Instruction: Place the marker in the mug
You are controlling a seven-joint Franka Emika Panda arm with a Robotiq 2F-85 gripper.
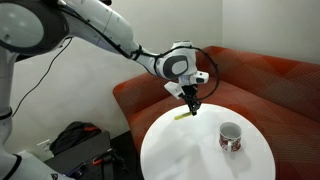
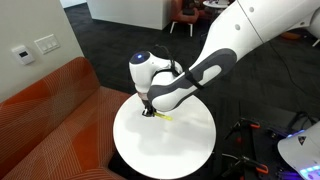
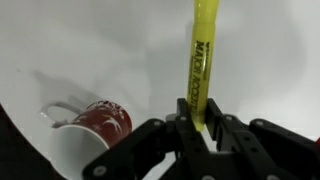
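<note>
Item 1. The Robotiq gripper (image 3: pixel 200 128) is clenching a thin yellow-green stick-shaped marker (image 3: pixel 201 60). In the wrist view its two black fingers (image 3: pixel 222 135) are pressing against the marker's near end from both sides, with no gap showing. From there the marker is running straight towards 12 o'clock, with dark lettering showing along its barrel.

Item 2. In both exterior views the gripper (image 1: pixel 193 106) (image 2: pixel 148 111) is pointing down at a round white table (image 1: pixel 190 150) (image 2: pixel 175 150). The marker (image 1: pixel 184 115) (image 2: pixel 161 116) is showing as a short yellow streak at the fingertips, well above the tabletop. It is not touching the surface.

Item 3. A small white ceramic mug with dark red markings (image 3: pixel 100 125) is sitting on the table, apart from the marker. In the wrist view it is lying at about 8 o'clock from the gripped end, with its handle facing 10 o'clock. In an exterior view the mug (image 1: pixel 230 136) is standing upright at about 4 o'clock from the gripper, with bare tabletop between the two. The marker is outside the mug.

Item 4. The white arm (image 1: pixel 100 30) is reaching over the table edge. A red-orange upholstered sofa (image 1: pixel 260 80) (image 2: pixel 50 110) is curving round the table. A black bag (image 1: pixel 80 145) is lying on the floor at 9 o'clock from the table.
</note>
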